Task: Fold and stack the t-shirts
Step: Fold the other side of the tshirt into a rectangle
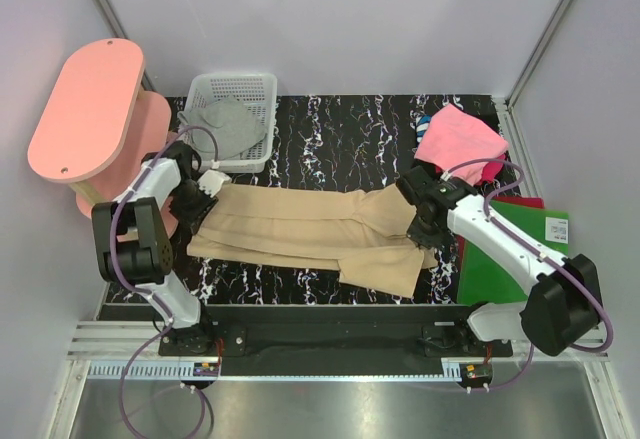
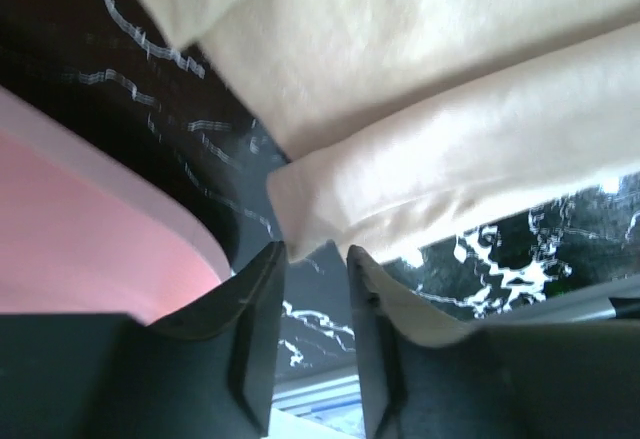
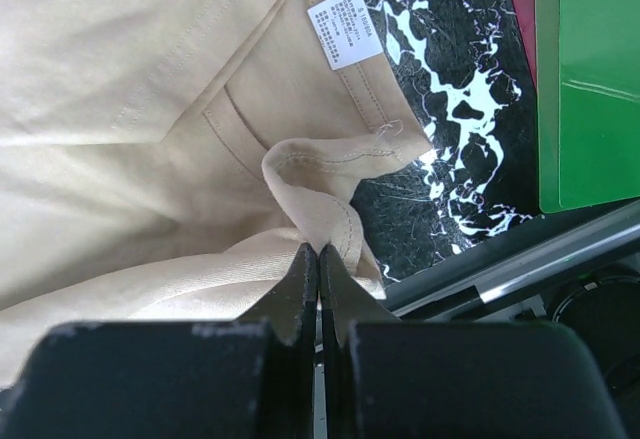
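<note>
A large tan t-shirt [image 1: 300, 224] lies lengthwise across the middle of the black marbled table. My left gripper [image 1: 208, 183] is at its left end. In the left wrist view the jaws [image 2: 315, 254] stand apart with only table between them, and a folded tan corner [image 2: 300, 204] lies just past the tips. My right gripper [image 1: 418, 231] is at the shirt's right end, shut [image 3: 318, 251] on a raised fold of tan cloth [image 3: 310, 199] near the white neck label [image 3: 343, 26]. A grey t-shirt [image 1: 235, 127] lies in the basket. A pink t-shirt [image 1: 460, 139] sits bunched at the back right.
The white mesh basket [image 1: 262, 84] stands at the back left. A pink two-tier stand [image 1: 85, 109] is beside my left arm, its edge close to the fingers [image 2: 90, 229]. A green sheet [image 1: 510, 249] over a dark red one [image 1: 522, 202] lies at the right.
</note>
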`<state>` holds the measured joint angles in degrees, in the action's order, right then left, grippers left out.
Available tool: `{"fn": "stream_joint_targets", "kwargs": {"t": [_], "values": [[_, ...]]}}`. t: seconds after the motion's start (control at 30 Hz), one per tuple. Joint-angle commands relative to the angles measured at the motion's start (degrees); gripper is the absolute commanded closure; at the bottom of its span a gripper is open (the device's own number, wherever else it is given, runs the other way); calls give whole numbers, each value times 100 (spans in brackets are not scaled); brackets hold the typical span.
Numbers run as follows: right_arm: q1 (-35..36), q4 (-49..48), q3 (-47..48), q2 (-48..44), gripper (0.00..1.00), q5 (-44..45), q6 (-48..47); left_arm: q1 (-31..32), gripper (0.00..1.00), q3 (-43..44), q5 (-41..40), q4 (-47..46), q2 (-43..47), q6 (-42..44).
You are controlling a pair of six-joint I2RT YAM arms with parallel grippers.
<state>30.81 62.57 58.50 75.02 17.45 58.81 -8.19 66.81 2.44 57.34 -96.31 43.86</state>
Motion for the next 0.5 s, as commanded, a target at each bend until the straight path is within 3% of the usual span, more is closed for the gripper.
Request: {"fn": "stream_joint_targets", "kwargs": {"t": [0.0,0.07,0.47], "values": [[-84,-69,206,161,100,153,-133,98,62,254,-165,-267,-81,-167],[-145,-130,214,197,100,145,-159,98,55,280,-226,-329,-55,-193],[-575,-455,522,741,100,57,-431,318,53,175,-542,-382,702,-237]]}}
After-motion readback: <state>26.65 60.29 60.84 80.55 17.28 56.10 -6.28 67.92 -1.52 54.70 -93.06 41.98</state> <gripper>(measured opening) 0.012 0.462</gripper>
